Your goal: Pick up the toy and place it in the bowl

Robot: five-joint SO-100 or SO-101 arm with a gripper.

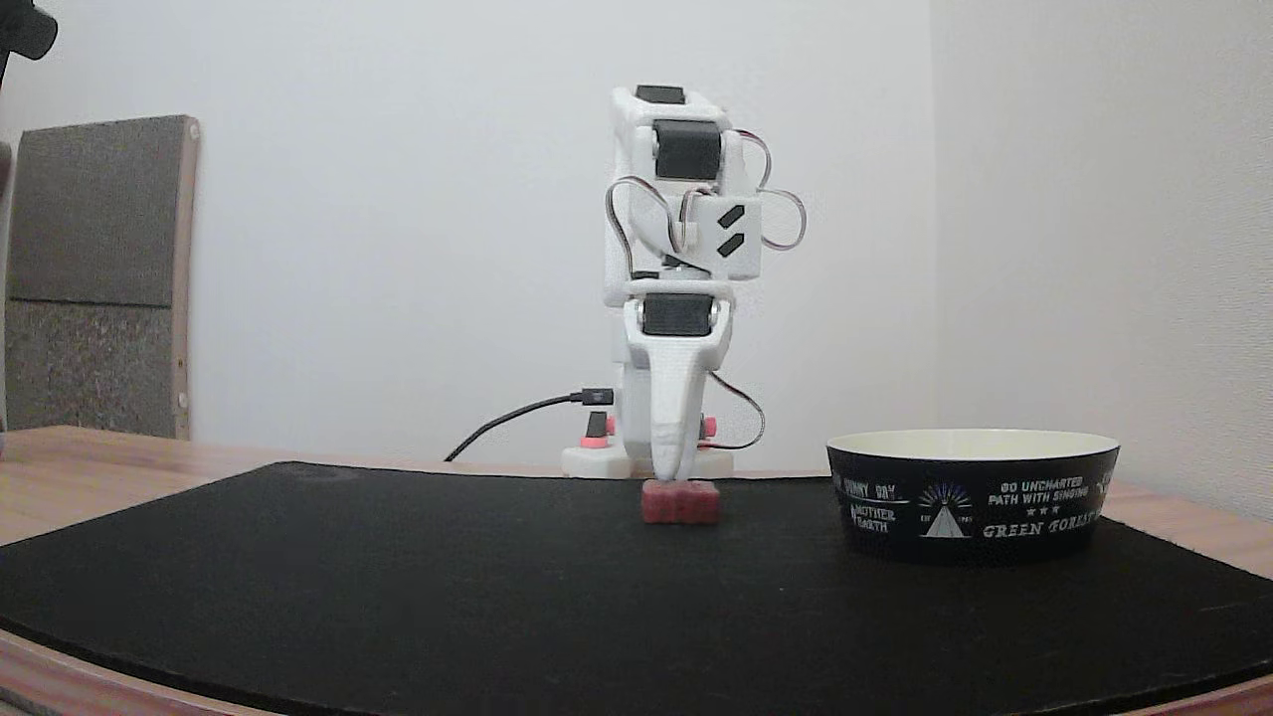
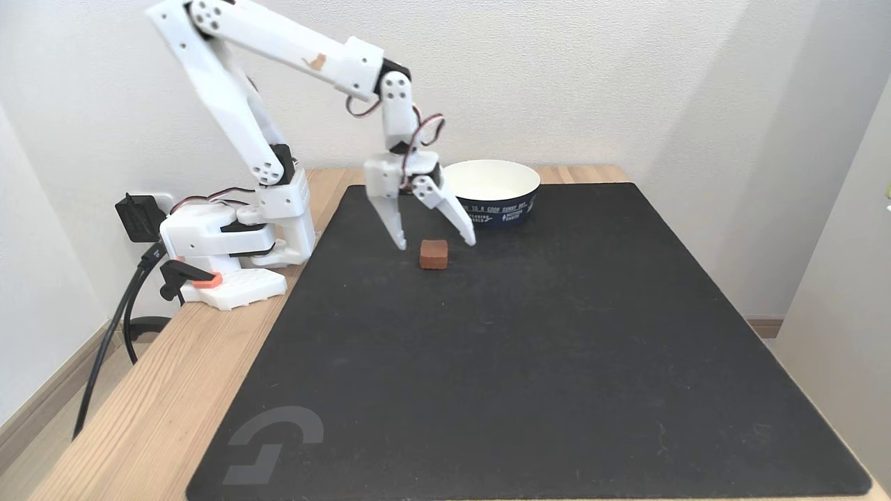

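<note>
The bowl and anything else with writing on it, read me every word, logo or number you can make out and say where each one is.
On the bowl, in white lettering, in a fixed view:
"GO UNCHARTED PATH WITH SINGING"
"GREEN FOREST", the last letters curving out of sight
"MOTHER EARTH"
"SUNNY DAY" above that, partly blurred
Small figures beside the mountain emblem: too small to read
On the black mat: a grey logo mark in its near corner, not words

Dull-red toy on a black mat bearing a grey logo at lower left of that fixed view; bowl black outside with white lettering and mountain emblem, cream inside; arm white with black motors; table light wood grain.
</note>
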